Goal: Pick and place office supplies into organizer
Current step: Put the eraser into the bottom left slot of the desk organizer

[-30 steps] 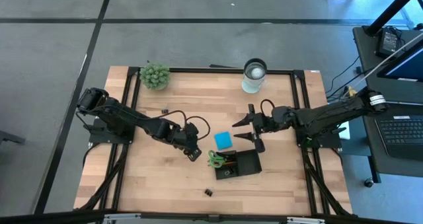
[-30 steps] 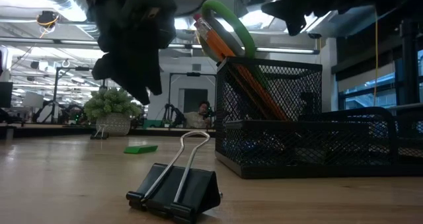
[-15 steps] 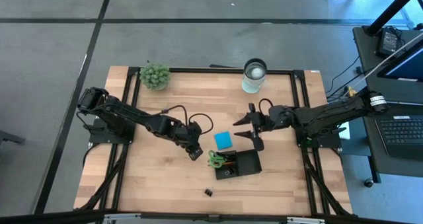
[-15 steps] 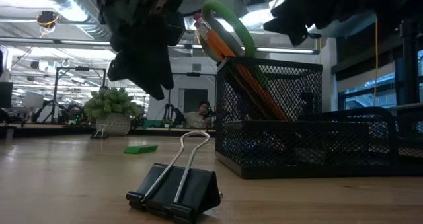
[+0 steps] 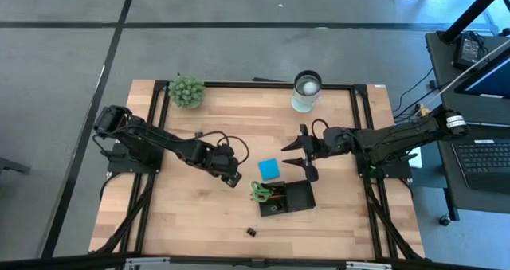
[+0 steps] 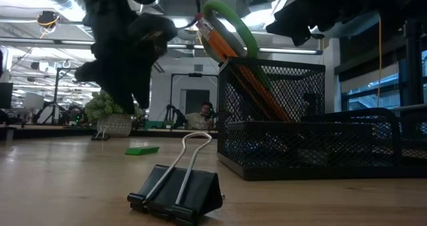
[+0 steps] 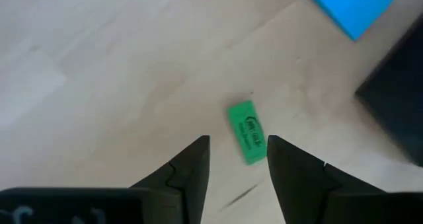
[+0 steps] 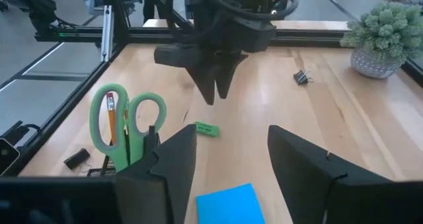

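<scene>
The left gripper [image 7: 236, 159] hangs with fingers parted above the green eraser [image 7: 248, 132], which lies on the table [image 5: 199, 214] at 9 o'clock of the black organizer [image 5: 288, 198]. The right gripper [image 5: 296, 157], spread wide, waits at the organizer's 12 o'clock.

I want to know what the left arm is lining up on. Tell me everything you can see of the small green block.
The small green block is a flat, bright green rectangle, like an eraser, with small print on its top face that cannot be read. It lies flat on the bare wooden table, touching nothing else. The blue note pad and the black organizer lie close by, apart from it. The left gripper hangs open above it, the block showing between its fingers, not yet gripped.
</scene>
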{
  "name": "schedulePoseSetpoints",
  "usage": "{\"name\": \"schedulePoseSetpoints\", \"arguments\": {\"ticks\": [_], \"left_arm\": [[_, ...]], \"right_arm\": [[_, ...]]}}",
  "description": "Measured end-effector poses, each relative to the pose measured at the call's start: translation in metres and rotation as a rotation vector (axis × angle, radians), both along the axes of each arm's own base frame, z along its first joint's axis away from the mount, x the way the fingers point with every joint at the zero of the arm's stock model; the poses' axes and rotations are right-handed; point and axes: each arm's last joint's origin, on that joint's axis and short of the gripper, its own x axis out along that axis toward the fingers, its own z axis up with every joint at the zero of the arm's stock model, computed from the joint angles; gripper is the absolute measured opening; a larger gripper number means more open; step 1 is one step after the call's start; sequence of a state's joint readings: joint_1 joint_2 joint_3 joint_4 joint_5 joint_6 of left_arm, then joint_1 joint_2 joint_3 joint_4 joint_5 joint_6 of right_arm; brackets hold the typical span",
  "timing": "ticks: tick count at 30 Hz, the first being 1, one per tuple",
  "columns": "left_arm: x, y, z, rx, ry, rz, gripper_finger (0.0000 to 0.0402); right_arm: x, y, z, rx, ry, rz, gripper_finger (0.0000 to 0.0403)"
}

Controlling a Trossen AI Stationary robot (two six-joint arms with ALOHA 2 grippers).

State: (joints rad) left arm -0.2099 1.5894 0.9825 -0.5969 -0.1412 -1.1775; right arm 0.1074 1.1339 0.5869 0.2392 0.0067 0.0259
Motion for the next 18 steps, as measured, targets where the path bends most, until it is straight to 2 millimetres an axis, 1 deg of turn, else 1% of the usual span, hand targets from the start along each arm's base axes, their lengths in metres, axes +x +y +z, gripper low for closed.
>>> {"name": "schedulePoseSetpoints", "arguments": {"ticks": [3, 6, 9, 12, 14, 18], "left_arm": [[0.001, -0.002, 0.003, 0.015, -0.017, 0.039, 0.0146], [0.011, -0.005, 0.015, 0.054, -0.07, 0.057, 0.0146], [0.017, -0.006, 0.023, 0.102, -0.015, 0.048, 0.0144], [0.021, -0.003, 0.022, 0.138, 0.092, 0.059, 0.0145], [0.025, -0.003, 0.019, 0.138, 0.132, 0.068, 0.0146], [0.038, -0.007, 0.015, 0.11, 0.099, 0.052, 0.0144]], "right_arm": [[0.0, 0.0, 0.0, -0.009, -0.002, 0.002, 0.0189], [0.0, -0.001, 0.0, -0.008, -0.002, -0.001, 0.0189], [0.0, -0.001, 0.0, -0.008, -0.002, -0.001, 0.0189], [0.0, -0.001, 0.0, -0.007, -0.001, 0.0, 0.0189], [0.0, -0.001, 0.0, -0.002, 0.0, -0.002, 0.0189], [0.0, -0.001, 0.0, 0.0, -0.001, -0.003, 0.0189]]}}
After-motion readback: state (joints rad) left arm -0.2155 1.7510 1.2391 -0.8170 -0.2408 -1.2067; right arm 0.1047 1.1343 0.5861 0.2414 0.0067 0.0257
